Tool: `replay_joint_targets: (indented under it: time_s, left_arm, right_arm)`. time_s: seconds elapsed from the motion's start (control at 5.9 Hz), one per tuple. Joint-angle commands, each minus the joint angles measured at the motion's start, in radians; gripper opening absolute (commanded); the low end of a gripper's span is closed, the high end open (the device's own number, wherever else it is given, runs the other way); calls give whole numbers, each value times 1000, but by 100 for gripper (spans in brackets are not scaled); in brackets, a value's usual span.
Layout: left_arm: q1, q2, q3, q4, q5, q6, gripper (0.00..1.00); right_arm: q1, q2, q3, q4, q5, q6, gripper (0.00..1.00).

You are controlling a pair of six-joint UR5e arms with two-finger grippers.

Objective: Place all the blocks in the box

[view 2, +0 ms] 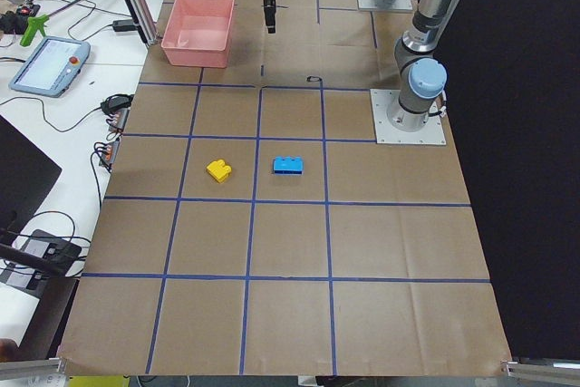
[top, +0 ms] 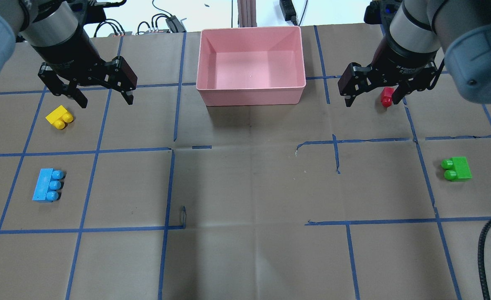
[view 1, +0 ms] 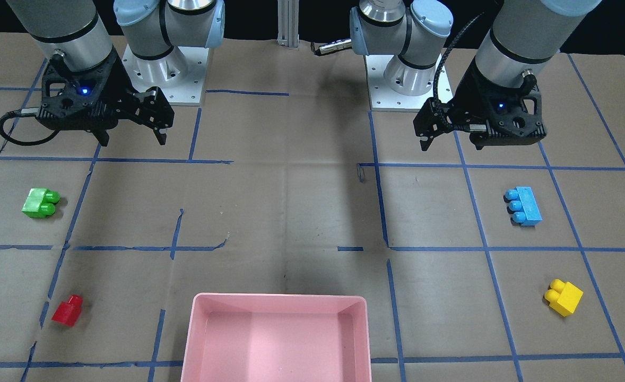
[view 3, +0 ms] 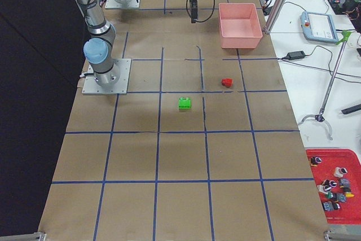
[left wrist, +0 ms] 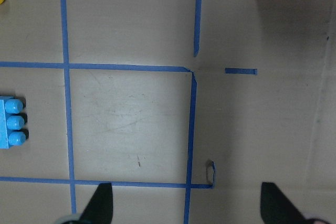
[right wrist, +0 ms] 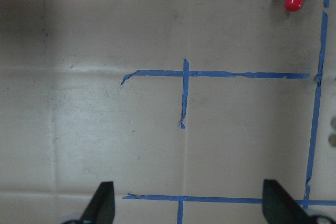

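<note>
Nearest the front camera, the pink box (view 1: 279, 297) shows me only its bare floor. The red block (view 1: 68, 310) and yellow block (view 1: 563, 297) flank it on the table, with the green block (view 1: 41, 203) and blue block (view 1: 524, 206) lying farther back. Beyond them, the right gripper (view 1: 133, 141) and left gripper (top: 106, 103) hang spread, well apart from every block.
</note>
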Motion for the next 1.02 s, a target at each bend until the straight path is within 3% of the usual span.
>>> replay_joint_targets:
  time_s: [0.0, 0.51, 0.68, 0.85]
  left_arm:
    - [0, -2, -3, 1, 5, 2, 100]
    - [20, 4, -16, 58, 0, 29, 99]
    - [78, 8, -33, 102, 8, 99, 99]
    - [217, 6, -39, 110, 5, 176, 99]
  right_arm:
    - [0, -1, -3, -3, -2, 0, 99]
    - [0, 4, -3, -2, -6, -3, 100]
    - [0, 5, -2, -3, -8, -3, 100]
    - [0, 4, 3, -3, -8, -5, 100]
